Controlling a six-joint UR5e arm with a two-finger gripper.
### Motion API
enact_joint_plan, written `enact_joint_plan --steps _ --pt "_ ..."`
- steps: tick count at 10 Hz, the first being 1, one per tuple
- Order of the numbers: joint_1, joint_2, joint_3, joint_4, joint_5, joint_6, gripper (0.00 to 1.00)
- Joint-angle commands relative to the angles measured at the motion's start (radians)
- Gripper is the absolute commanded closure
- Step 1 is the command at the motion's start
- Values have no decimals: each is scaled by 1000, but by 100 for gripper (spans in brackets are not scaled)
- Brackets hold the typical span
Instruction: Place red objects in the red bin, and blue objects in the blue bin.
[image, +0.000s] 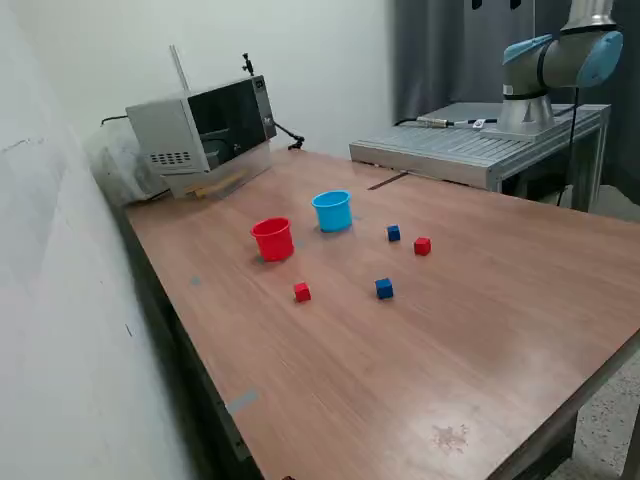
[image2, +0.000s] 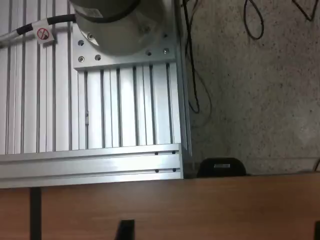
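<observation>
Four small cubes and two plastic cups are sitting on my brown wooden table (image: 480, 330).

Nearest me in the exterior view, one small solid red cube (image: 302, 292) and one dark-blue cube (image: 384, 289) are lying apart; behind them the second blue cube (image: 394, 233) and second red cube (image: 422, 245) are resting close together. Further back, the round red plastic cup (image: 272, 239) is standing upright beside the light-blue plastic cup (image: 332, 211). I'm seeing my gripper's fingertips, and its fingers are wide open.
</observation>
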Motion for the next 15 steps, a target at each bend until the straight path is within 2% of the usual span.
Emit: enact_joint_plan --steps 1,10,12,13,14,15 --pt "0 0 0 0 0 0 0" --pt "1 0 0 0 2 -12 0" --pt "14 44 -61 -11 14 3 0" --pt "21 64 -84 -126 15 3 0" --pt "24 92 -110 -296 15 3 0" --pt "25 127 -130 -419 37 8 0"
